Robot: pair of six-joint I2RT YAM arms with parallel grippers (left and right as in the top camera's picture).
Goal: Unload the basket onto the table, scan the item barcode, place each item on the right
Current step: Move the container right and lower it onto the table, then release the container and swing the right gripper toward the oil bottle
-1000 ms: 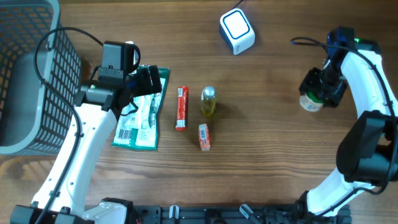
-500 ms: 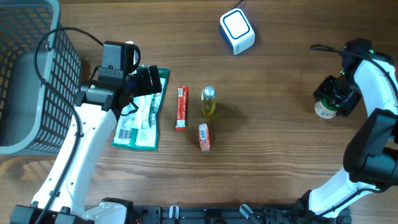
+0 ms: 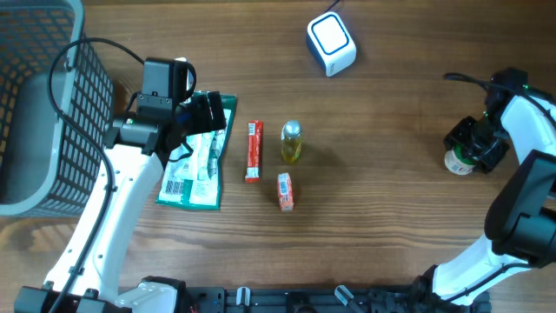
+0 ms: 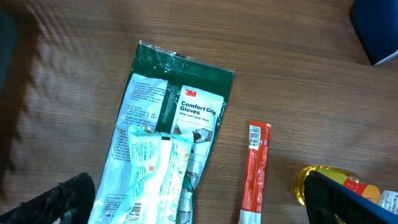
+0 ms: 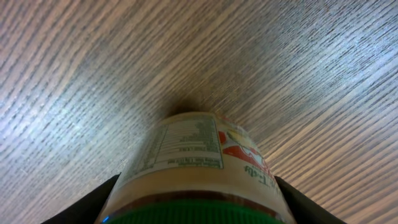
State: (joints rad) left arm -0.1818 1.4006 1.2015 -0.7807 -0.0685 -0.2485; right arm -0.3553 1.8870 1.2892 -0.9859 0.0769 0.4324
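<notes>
Jar (image 5: 193, 162), green-lidded, base on desk (image 3: 391, 217), between right fingers (image 5: 84, 205); gripped or merely flanked: cannot tell. Scanner (image 3: 331, 43) well apart from these fingers, so jar probably parked aside. Left fingers (image 4: 56, 199) spread wide, empty, above glove packet (image 4: 168, 143), presumably poised for pickup.

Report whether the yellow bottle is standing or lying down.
Standing: from overhead the yellow bottle shows at a slant, cap end up.
</notes>
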